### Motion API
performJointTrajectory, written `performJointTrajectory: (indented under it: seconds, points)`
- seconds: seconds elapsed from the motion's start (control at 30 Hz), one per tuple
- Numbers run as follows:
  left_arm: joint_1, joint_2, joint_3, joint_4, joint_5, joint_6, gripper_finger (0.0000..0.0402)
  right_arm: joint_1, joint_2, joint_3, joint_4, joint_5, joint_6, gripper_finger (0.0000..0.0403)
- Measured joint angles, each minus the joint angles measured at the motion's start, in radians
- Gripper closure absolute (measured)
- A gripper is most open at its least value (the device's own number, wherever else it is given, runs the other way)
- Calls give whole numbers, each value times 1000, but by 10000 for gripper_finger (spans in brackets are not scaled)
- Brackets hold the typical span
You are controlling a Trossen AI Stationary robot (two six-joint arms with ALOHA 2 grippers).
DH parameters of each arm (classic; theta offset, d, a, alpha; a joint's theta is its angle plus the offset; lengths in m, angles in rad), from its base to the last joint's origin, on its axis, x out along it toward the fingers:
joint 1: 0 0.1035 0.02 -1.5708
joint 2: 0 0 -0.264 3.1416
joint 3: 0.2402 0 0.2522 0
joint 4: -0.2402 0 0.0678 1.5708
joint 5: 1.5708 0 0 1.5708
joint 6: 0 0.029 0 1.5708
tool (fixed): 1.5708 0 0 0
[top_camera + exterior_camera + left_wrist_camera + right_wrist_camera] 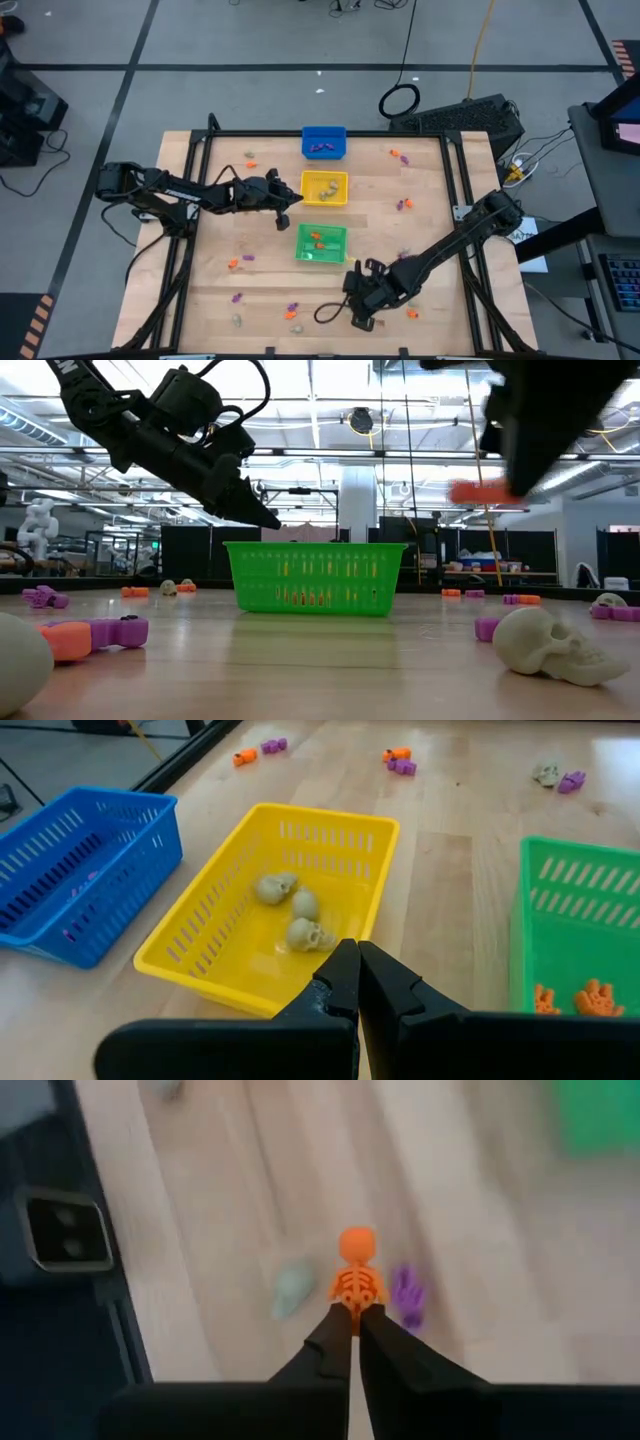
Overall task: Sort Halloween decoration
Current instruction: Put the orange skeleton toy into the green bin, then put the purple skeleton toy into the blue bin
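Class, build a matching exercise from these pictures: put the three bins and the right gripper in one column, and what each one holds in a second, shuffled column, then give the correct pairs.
Column one:
1. blue bin
2. yellow bin
3. green bin
4. right gripper

Column two:
A. pale skulls
B. one orange skeleton, pinched between the fingers
C. purple trinkets
D. orange trinkets at the bottom

Pairs: 1-C, 2-A, 3-D, 4-B

wooden table (430, 215) | blue bin (323, 142), yellow bin (324, 188), green bin (321, 243) | scattered trinkets (400, 205)
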Motion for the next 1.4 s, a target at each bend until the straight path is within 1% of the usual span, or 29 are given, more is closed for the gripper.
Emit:
performJointTrajectory:
  seconds: [0.07, 0.17, 0.37, 0.43, 0.57, 0.73, 0.97, 1.23, 1.4]
  points:
    - [0, 0, 0, 2, 0, 0, 400, -33, -16, 1, -10, 23, -27, 401]
    - [0, 0, 0, 2, 0, 0, 400, -113, -20, 1, -27, 45, -117, 401]
    - [0, 0, 0, 1, 0, -1, 400, -288, -14, 1, -2, 48, -309, 401]
    - [-2, 0, 0, -7, 0, -1, 400, -337, -11, 1, 16, 44, -364, 401]
    - [-13, 0, 0, -27, 2, -2, 400, -404, 4, 1, 71, -17, -455, 401]
    - [-29, 0, 0, -36, 4, -10, 400, -426, 49, 1, 111, -85, -514, 401]
    - [-61, 0, 0, -40, 1, -26, 400, -434, 88, -1, 118, -90, -522, 395]
    - [-91, 0, 0, -65, -26, -26, 400, -454, 88, 0, 118, -85, -522, 360]
    - [-128, -10, 0, -95, -69, -27, 400, -455, 88, 0, 121, -82, -547, 321]
